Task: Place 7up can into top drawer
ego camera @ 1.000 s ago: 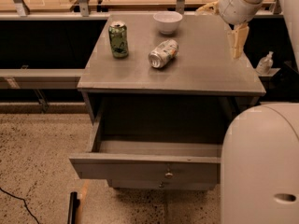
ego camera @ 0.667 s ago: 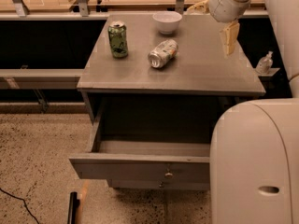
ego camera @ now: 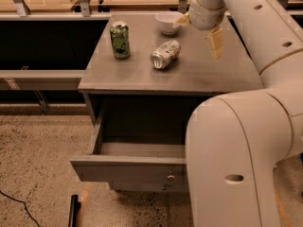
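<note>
The 7up can (ego camera: 165,54) lies on its side on the grey cabinet top (ego camera: 208,74), near the middle. My gripper (ego camera: 199,30) hovers above the top's back right, right of the can and apart from it. It is open and empty, with one beige finger (ego camera: 215,42) hanging down and the other (ego camera: 181,19) near the bowl. The top drawer (ego camera: 132,168) is pulled out below the cabinet top and its inside looks empty. My arm hides the drawer's right part.
A dark green can (ego camera: 120,39) stands upright at the cabinet top's back left. A white bowl (ego camera: 167,21) sits at the back, behind the 7up can. My white arm (ego camera: 236,164) fills the right side. Speckled floor and a black cable (ego camera: 19,207) lie at the left.
My gripper has moved left over the cabinet top, closer to the 7up can and the bowl. The cans, bowl and drawer have not moved.
</note>
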Robot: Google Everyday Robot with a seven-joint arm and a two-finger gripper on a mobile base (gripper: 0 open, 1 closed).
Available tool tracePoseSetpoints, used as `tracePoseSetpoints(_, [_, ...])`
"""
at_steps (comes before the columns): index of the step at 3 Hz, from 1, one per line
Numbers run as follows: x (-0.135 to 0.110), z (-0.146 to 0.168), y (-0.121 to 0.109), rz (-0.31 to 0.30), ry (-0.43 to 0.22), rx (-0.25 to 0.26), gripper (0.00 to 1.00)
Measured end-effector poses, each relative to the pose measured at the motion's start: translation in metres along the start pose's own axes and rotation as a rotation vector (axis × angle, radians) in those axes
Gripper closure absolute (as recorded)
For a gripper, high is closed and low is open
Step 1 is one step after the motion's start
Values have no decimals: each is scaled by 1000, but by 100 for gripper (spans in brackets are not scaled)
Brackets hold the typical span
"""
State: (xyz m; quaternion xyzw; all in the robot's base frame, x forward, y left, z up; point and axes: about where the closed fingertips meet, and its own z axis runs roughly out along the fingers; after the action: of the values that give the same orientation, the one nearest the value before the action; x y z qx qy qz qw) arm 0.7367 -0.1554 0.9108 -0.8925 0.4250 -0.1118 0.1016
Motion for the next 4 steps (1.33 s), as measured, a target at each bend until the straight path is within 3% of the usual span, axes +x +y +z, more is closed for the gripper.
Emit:
tracePoseSetpoints(1, [-13,17,-12,-37,23,-49,0])
tracePoseSetpoints(3, [-29,35,-45,-90,80,-89,0])
tracePoseSetpoints(4, [-31,48,-51,-90,69,-96,15])
